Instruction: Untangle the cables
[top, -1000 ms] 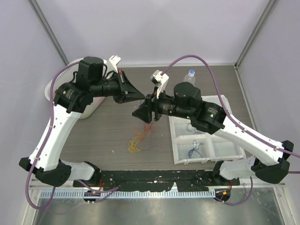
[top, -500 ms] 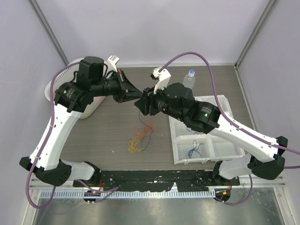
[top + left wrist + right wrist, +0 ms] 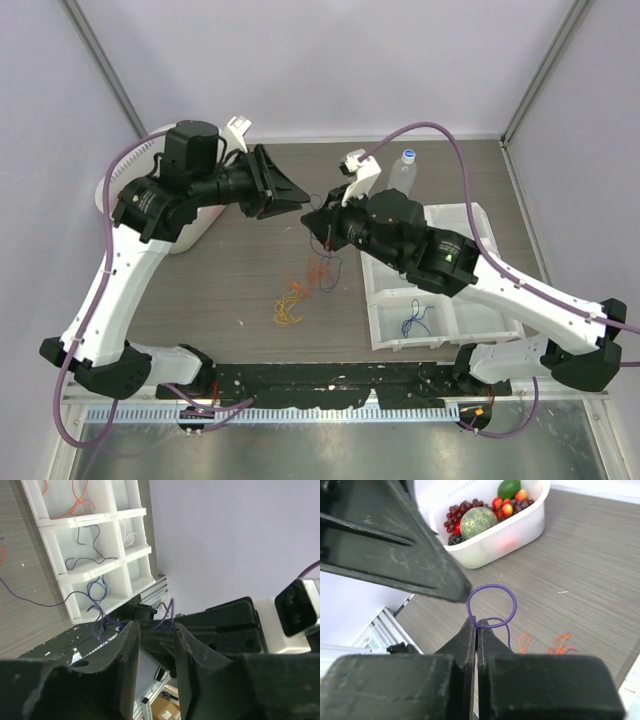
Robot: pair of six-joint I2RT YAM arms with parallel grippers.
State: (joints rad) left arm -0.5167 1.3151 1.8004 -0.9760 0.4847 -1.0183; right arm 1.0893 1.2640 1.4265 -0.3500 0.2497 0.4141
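our right gripper (image 3: 476,623) is pinched together on a thin purple wire (image 3: 491,585), its loop standing just past the fingertips, close beside the left gripper (image 3: 155,630), whose fingers are apart with nothing between them. from the pinch the wire's length drops away below toward the orange tangle (image 3: 290,308), so we judge the pull should go up, away from that heap.
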